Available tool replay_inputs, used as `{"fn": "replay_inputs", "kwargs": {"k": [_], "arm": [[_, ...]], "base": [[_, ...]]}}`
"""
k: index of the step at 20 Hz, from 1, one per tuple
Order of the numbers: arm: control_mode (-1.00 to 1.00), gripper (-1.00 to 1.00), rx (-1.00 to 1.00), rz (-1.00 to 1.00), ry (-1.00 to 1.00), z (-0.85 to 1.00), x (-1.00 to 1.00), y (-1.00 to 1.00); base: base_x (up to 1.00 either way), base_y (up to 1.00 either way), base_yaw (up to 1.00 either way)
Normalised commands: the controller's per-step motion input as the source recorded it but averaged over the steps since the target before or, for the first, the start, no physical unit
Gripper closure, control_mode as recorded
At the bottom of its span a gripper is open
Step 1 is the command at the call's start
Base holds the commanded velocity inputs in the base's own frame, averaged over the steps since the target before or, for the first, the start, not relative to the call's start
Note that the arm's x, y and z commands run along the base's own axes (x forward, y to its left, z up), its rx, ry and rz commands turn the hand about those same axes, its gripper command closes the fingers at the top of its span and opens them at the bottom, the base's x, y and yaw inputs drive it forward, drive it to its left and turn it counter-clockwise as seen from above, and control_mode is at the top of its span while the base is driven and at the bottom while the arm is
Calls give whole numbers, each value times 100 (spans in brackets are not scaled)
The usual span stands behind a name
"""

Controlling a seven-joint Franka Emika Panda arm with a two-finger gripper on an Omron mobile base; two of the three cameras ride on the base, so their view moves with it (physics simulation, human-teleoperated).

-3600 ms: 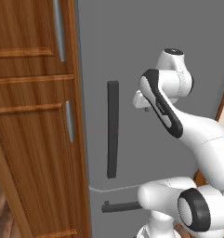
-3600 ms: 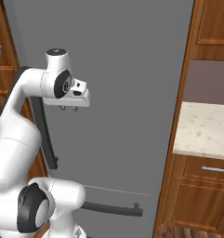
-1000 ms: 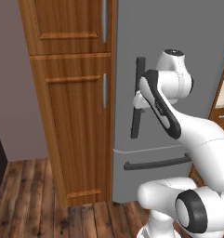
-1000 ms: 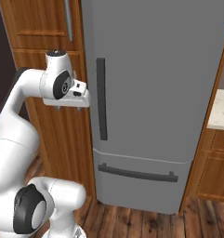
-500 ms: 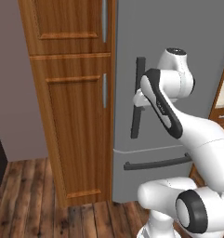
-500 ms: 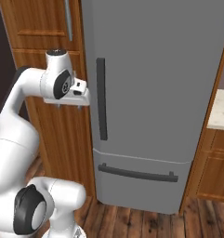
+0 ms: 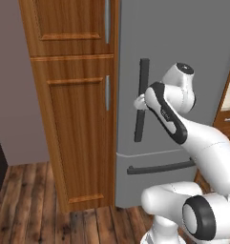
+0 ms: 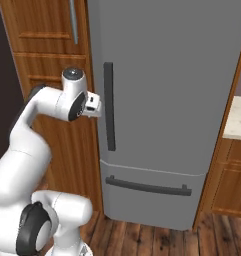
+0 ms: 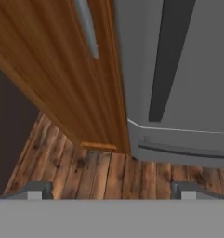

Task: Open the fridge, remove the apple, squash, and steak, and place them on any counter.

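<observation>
The fridge (image 8: 162,100) is seen closed, standing upright beside the brown wooden cabinet (image 7: 73,95), with wooden floor (image 9: 108,172) below. A corner of the counter (image 8: 238,120) is seen to the fridge's right. The lower drawer (image 8: 152,192) with its horizontal handle (image 8: 147,186) is shut. The dark vertical bar handle (image 8: 109,106) is mounted near the door's left edge. The gripper (image 9: 111,191) is held near this handle without touching it; its fingers are spread fully apart and nothing is gripped.
</observation>
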Motion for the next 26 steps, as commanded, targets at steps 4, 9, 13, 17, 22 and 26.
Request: {"fn": "replay_inputs", "kwargs": {"k": [4,9,13,17,22,26], "arm": [[-100,-100,0,-7,18,0,83,0],[-100,-100,0,-13,7,0,68,-12],[-100,-100,3,-10,1,-1,61,-34],[-100,-100,4,-5,0,-10,59,-42],[-100,-100,2,0,-4,-32,45,-23],[-100,-100,3,0,-17,-40,14,-2]], "base": [[0,0,0],[0,0,0],[0,0,0],[0,0,0],[0,0,0],[0,0,0]]}}
